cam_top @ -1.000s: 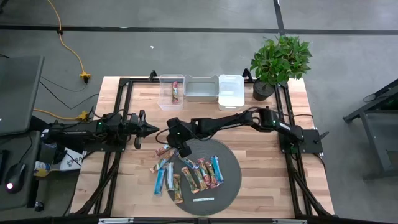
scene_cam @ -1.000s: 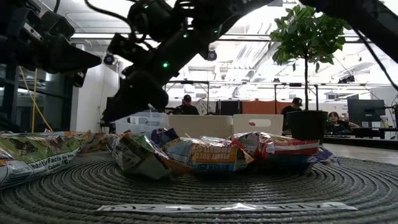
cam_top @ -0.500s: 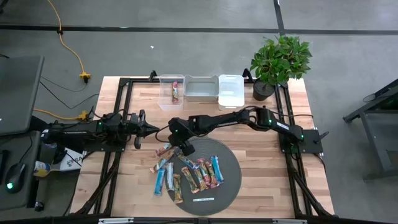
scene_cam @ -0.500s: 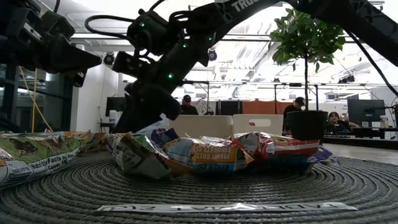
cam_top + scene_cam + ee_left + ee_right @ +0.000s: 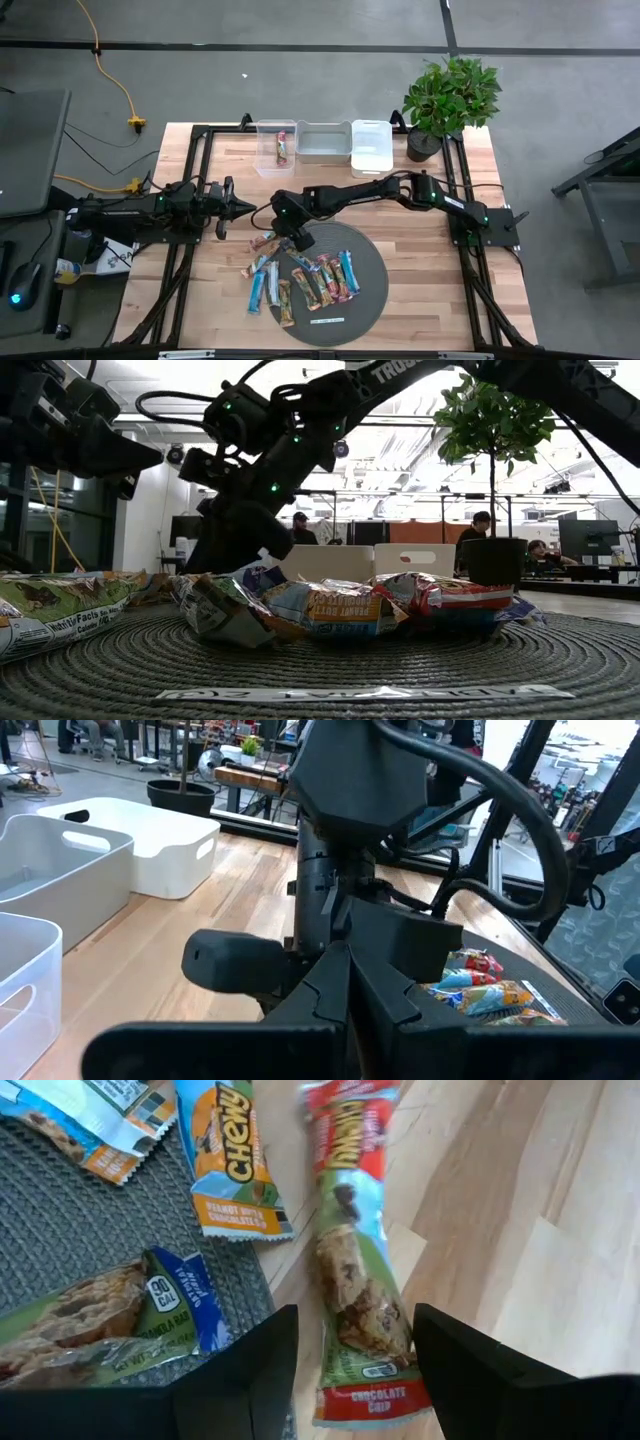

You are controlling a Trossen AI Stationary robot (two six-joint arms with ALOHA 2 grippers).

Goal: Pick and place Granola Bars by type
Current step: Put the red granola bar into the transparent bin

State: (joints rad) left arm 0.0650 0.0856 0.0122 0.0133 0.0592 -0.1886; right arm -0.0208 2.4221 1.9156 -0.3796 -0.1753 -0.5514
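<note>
Right gripper spread over a red-wrapped bar at the mat's edge; left gripper pressed together, idle.

High view: right gripper point(image 5: 297, 238) sits at the upper-left rim of the round mat point(image 5: 372, 262); Granola Bars point(image 5: 300, 278) lie fanned over the mat's left half, one bar point(image 5: 282, 148) in the clear bin point(image 5: 276, 146) beyond the mat. Left gripper point(image 5: 243, 208) hovers left of the mat. Low view: bars point(image 5: 330, 608) piled on the mat. Right wrist view: fingers point(image 5: 250, 1370) straddle the red bar point(image 5: 355, 1270) on the desk point(image 5: 520, 1210) just beside the mat.
</note>
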